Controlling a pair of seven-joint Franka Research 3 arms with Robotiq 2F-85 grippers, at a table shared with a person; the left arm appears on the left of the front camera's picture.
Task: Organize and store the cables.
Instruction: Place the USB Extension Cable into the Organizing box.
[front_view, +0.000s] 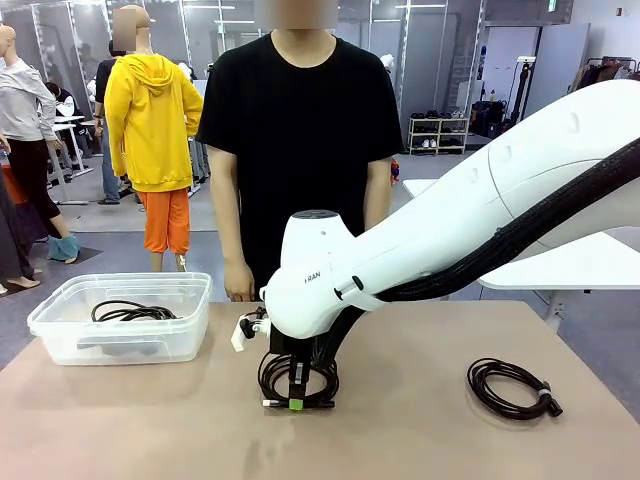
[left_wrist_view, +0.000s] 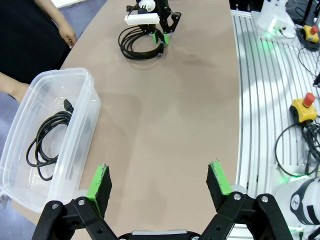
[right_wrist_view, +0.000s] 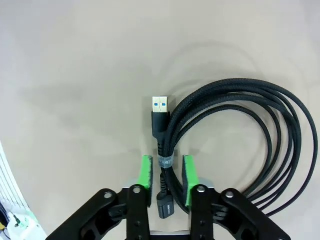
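A black cable coil (front_view: 270, 372) lies mid-table, its blue-tipped USB plug (right_wrist_view: 160, 106) pointing away from the wrist. My right gripper (right_wrist_view: 166, 172) is down on it and open, a green pad on each side of the tied neck with small gaps showing. The left wrist view has this coil (left_wrist_view: 135, 47) and the right gripper (left_wrist_view: 162, 36) at the far end. Another black coil (front_view: 510, 388) rests on the table's right side. One more cable (front_view: 130, 313) lies inside the clear plastic bin (front_view: 60, 330). My left gripper (left_wrist_view: 160, 182) hovers open above bare tabletop, beside the bin (left_wrist_view: 82, 125).
A person in a black shirt stands at the far edge, one hand (front_view: 240, 290) close to the bin's right end. The right arm and its thick hose (front_view: 520, 235) span the table's right half. Off the table, a rail carries emergency buttons (left_wrist_view: 306, 107).
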